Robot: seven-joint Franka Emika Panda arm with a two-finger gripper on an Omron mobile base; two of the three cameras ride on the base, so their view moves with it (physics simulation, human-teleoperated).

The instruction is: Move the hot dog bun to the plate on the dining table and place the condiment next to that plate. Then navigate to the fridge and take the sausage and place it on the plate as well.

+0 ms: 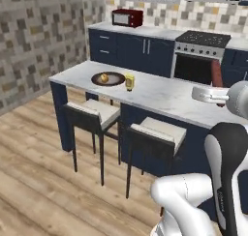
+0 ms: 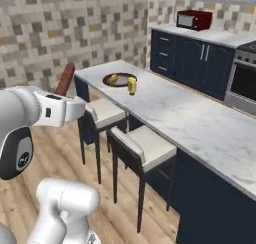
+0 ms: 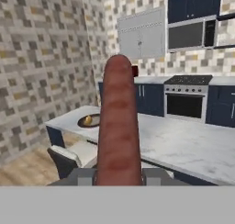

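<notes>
Sausage (image 3: 118, 126) stands upright in the hand (image 3: 118, 177), whose fingers are closed narrowly on its lower end; in the hand view it rises as a tall red-brown cylinder in front of the kitchen. In the left base view the sausage (image 1: 217, 74) sticks up from the hand (image 1: 215, 95) above the near right part of the table (image 1: 164, 97). In the right base view the sausage (image 2: 65, 80) leans above the hand (image 2: 80, 108), left of the table's far end and against the tiled wall. Farther along, near the table's far end, the plate (image 1: 115, 79) carries the bun (image 1: 103, 77), and the condiment (image 1: 129, 81) stands just beside the plate's rim. Beyond the table, a stove (image 1: 198, 56) and a red microwave (image 1: 127, 18) sit along the back wall.
</notes>
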